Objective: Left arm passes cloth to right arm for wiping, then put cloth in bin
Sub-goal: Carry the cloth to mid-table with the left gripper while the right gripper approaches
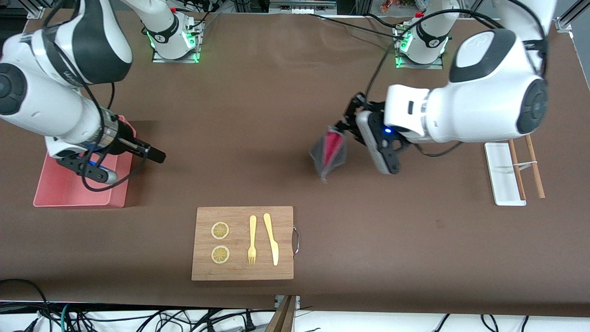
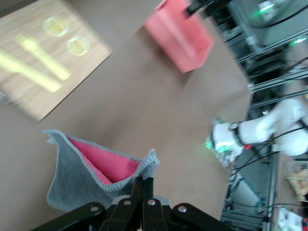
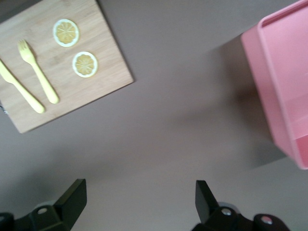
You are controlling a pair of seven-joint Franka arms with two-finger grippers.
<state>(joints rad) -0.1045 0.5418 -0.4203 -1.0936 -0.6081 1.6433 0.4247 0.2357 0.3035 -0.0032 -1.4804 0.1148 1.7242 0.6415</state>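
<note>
The left end effector [image 1: 345, 125] is clenched on one edge of the cloth [image 1: 330, 152], which hangs folded above the bare table [image 1: 258, 115], at about one o'clock from the cutting board [image 1: 243, 243]. The right end effector [image 1: 159, 156] moves, released, beside the bin [image 1: 73, 189].

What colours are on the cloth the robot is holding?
The cloth is grey outside and pink-red inside, folded in the left gripper. The left wrist view shows it best.

Brown table [image 1: 295, 152], bearing a pink bin [image 1: 73, 191] at the right arm's end, a wooden cutting board [image 1: 243, 244] nearest the front camera, a white rack with two wooden rods at the left arm's end
</note>
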